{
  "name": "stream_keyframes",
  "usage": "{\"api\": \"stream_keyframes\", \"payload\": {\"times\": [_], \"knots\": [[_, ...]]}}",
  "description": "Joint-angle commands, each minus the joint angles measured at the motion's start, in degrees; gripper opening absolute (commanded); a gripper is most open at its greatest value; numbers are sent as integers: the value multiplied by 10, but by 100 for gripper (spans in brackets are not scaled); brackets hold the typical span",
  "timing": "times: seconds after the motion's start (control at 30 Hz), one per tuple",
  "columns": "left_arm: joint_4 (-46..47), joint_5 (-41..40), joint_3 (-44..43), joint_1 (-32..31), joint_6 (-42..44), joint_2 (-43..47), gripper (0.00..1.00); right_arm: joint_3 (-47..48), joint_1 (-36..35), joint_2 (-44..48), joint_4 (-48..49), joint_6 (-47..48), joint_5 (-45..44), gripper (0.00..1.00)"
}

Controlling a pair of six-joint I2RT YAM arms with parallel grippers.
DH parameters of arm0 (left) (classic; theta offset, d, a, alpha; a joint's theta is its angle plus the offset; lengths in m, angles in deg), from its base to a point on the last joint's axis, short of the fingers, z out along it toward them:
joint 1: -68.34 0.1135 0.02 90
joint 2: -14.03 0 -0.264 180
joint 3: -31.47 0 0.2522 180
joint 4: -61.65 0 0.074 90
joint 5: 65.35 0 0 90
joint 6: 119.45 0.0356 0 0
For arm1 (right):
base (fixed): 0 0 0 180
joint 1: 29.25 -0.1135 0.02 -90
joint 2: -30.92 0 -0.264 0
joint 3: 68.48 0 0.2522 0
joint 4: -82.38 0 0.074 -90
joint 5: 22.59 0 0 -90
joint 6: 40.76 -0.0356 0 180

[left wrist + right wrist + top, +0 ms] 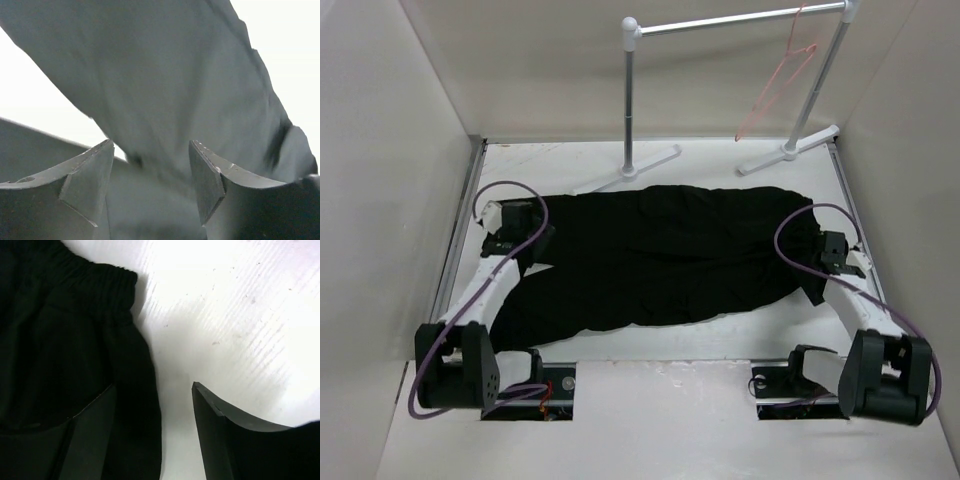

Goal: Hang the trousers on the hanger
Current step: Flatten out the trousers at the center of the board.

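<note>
The black trousers (660, 255) lie spread flat across the white table (650, 345). The thin pink-red hanger (775, 85) hangs from the rack's top bar at the back right, well away from both arms. My left gripper (528, 242) sits at the trousers' left end. In the left wrist view it (151, 150) is open, with the trousers (165, 75) lying just beyond and under the jaws. My right gripper (820, 255) is at the trousers' right end. It (154, 387) is open, one finger over the trousers' edge (65, 340), the other over bare table (225, 315).
A grey-white clothes rack (630, 90) stands at the back of the table, its feet just behind the trousers. Plain walls close in the left, right and back sides. The elastic waistband (100, 267) shows in the right wrist view.
</note>
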State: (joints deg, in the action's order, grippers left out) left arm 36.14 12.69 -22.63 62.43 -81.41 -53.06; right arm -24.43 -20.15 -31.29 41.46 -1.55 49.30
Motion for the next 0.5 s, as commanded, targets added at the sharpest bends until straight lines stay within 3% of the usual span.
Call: {"api": "stream_keyframes", "payload": {"times": [0.0, 0.07, 0.13, 0.2, 0.47], "knots": [[74, 69, -34, 67, 5, -55, 59, 14, 10, -66, 44, 11, 31, 65], [91, 76, -59, 101, 6, -101, 59, 16, 10, -98, 57, -7, 33, 54], [103, 67, -85, 127, 9, -150, 58, 14, 15, -112, 63, -24, 40, 25], [106, 68, -112, 148, 10, -199, 57, 7, 15, -91, 53, -35, 32, 12], [60, 50, -185, 227, 7, -313, 56, -36, 20, 67, -36, -71, 11, 7]]}}
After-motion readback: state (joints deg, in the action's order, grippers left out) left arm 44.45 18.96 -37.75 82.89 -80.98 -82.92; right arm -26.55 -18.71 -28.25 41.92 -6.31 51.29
